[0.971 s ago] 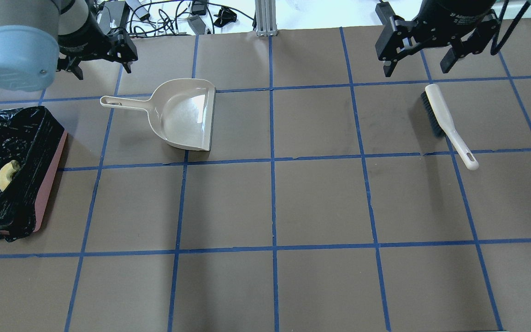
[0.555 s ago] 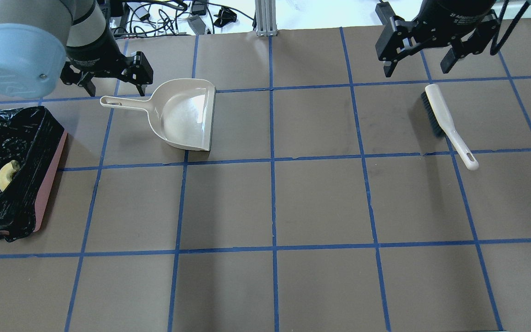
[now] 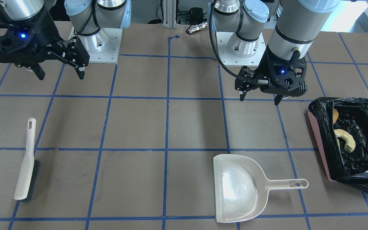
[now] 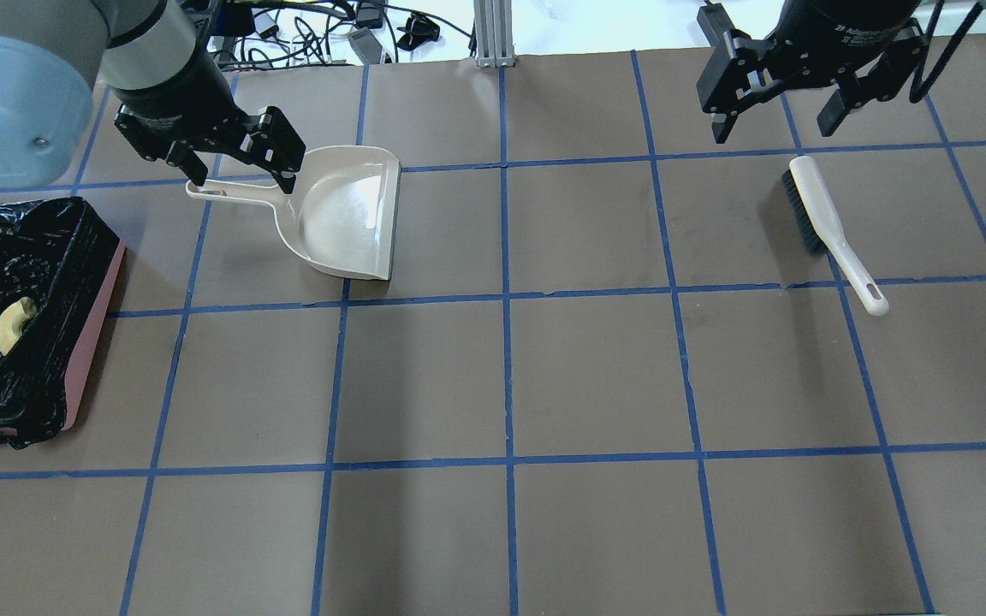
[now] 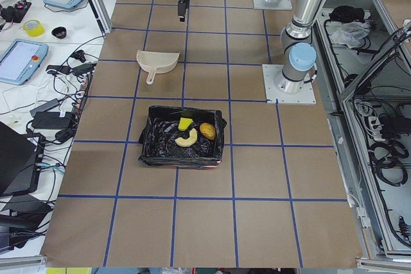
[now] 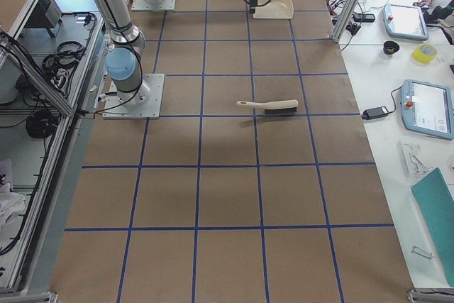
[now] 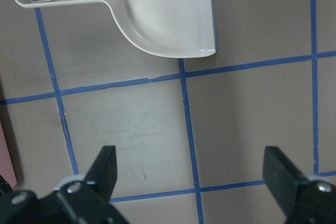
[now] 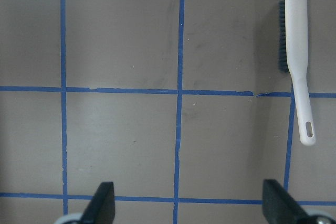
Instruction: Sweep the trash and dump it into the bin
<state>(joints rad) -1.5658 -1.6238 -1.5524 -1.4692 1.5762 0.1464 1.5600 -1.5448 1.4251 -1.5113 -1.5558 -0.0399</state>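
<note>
The bin (image 4: 92, 329) is pink, lined with a black bag, and stands at the table's left edge; it also shows in the front view (image 3: 317, 140). The trash lies inside it: the croissant (image 3: 345, 139), the yellow-green sponge (image 5: 185, 123) and the amber bread lump (image 5: 207, 131). My left gripper (image 4: 241, 181) is open and empty. It hovers above the table on the robot's side of the beige dustpan's (image 4: 347, 214) handle. My right gripper (image 4: 773, 130) is open and empty, raised behind the beige brush (image 4: 827, 227).
The dustpan (image 3: 238, 188) lies flat and empty, its mouth away from the bin. The brush (image 3: 26, 163) lies on its side at the right. Blue tape lines grid the brown table. Cables and a metal post (image 4: 491, 34) sit at the far edge.
My left gripper has swung right from above the bin's far corner to near the dustpan's handle. The right arm, dustpan, brush and bin have not moved.
</note>
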